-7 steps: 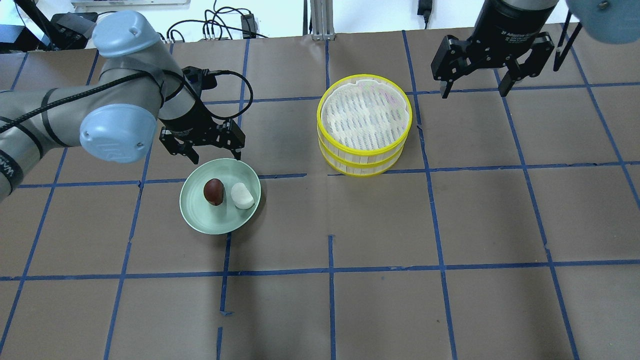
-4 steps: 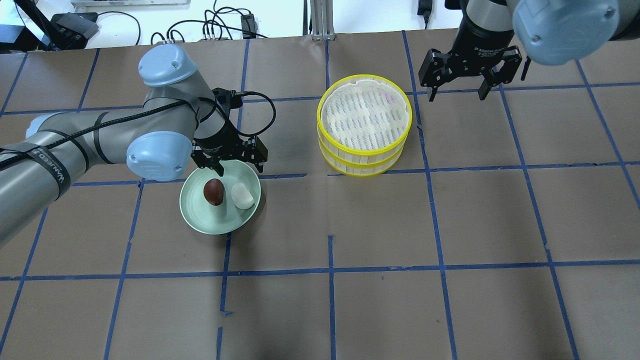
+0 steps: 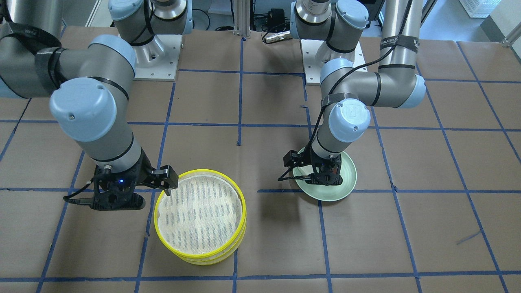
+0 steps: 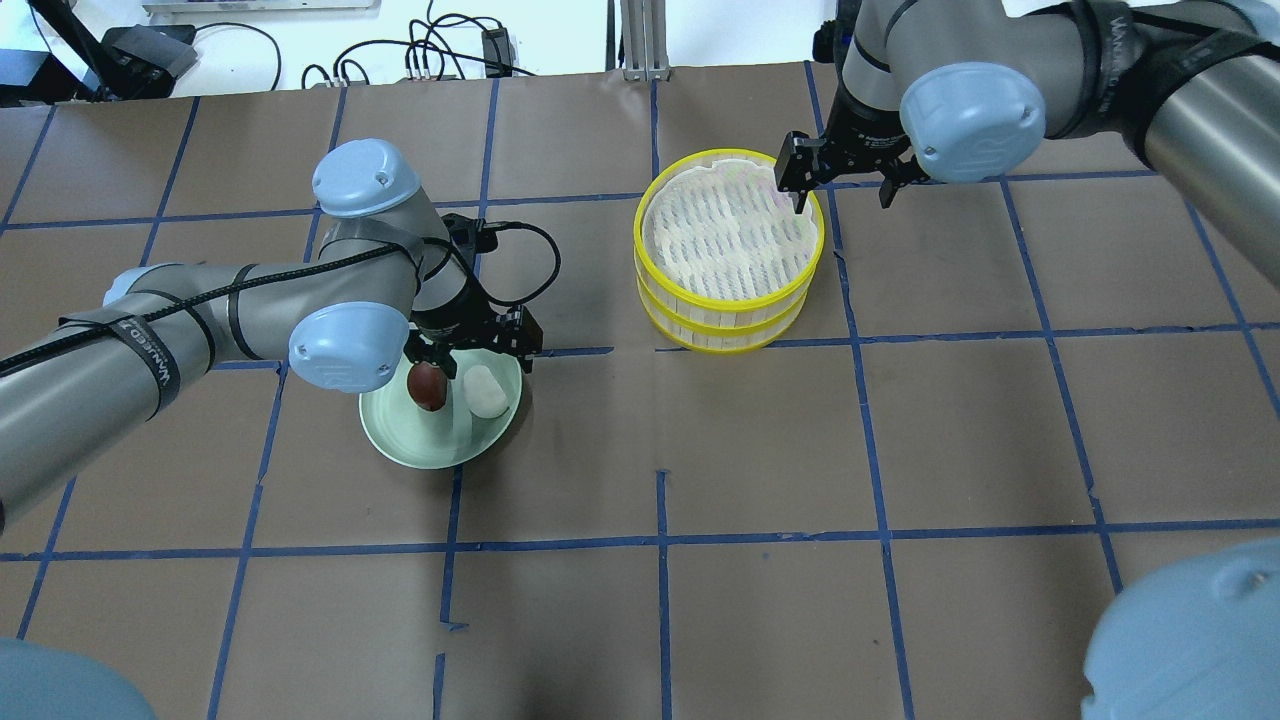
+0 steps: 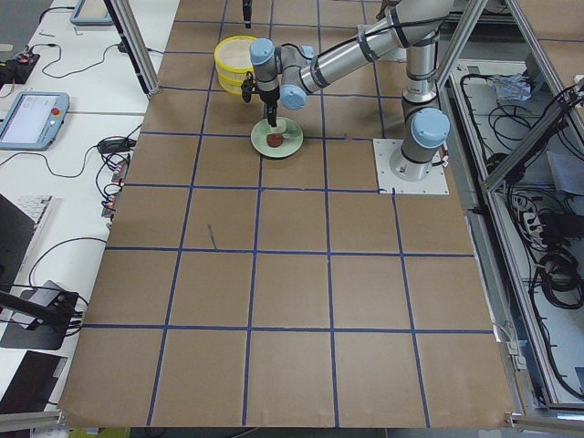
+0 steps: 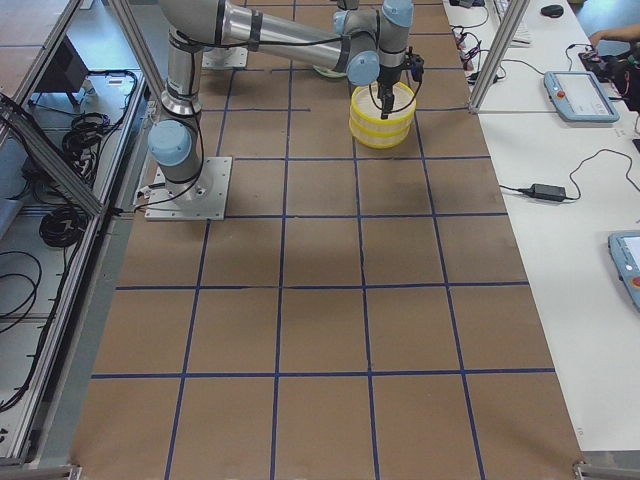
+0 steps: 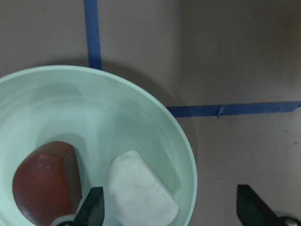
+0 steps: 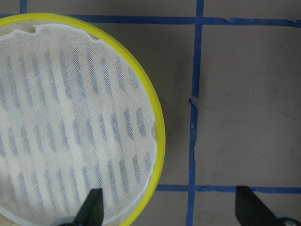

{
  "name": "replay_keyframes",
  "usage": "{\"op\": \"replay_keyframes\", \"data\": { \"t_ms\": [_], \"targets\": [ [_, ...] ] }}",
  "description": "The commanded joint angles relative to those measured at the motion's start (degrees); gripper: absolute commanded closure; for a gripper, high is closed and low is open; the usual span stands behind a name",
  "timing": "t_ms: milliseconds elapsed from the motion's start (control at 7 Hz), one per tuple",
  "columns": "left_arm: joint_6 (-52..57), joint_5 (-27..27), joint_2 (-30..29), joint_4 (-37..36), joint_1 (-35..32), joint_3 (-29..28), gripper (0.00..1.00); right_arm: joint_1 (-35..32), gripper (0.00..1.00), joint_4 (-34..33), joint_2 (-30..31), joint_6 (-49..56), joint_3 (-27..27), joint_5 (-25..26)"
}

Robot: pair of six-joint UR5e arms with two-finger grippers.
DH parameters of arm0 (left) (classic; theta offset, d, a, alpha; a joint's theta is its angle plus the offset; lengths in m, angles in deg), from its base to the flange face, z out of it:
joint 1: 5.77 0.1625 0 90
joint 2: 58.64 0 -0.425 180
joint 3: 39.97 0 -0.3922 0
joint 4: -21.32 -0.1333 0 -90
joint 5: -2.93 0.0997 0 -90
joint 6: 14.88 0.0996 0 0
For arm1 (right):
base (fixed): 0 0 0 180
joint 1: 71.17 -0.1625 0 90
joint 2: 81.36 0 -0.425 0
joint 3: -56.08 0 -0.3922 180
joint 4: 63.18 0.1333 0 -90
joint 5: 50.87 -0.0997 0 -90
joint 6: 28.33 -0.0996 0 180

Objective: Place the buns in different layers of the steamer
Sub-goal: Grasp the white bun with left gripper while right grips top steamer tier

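Plate of pale green is carrying the red-brown bun and, at three o'clock of it, the white bun, close together but apart. Overhead, the left arm's wrist is partly covering the red-brown bun's far end. From across the table both buns are hiding behind the left gripper. Its jaws are standing spread. In its wrist view one finger is hanging between the two buns and the other outside the plate's rim, and the frame is cutting off the red-brown bun's lower edge.

The steamer is sitting at two o'clock from the plate. Its upper tray is covering the lower one, so we are seeing only the lower one's side wall. At the steamer's two o'clock the right gripper is hanging spread, one finger over the mesh, the other over the table outside the yellow rim. Neither gripper is touching anything.
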Motion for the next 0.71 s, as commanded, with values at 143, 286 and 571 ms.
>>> {"op": "replay_keyframes", "data": {
  "t_ms": [143, 286, 571],
  "targets": [
    [-0.1, 0.5, -0.3, -1.3, 0.0, 0.8, 0.32, -0.4, 0.0, -6.7, -6.1, -1.0, 0.0, 0.2],
    [-0.1, 0.5, -0.2, -1.3, 0.0, 0.9, 0.51, -0.4, 0.04, -6.7, -6.2, -2.5, -0.1, -0.1],
    [-0.5, 0.4, 0.0, -3.6, 0.0, 3.1, 0.99, -0.4, 0.63, -5.9, -6.2, -5.0, -0.1, -0.4]
  ]
}}
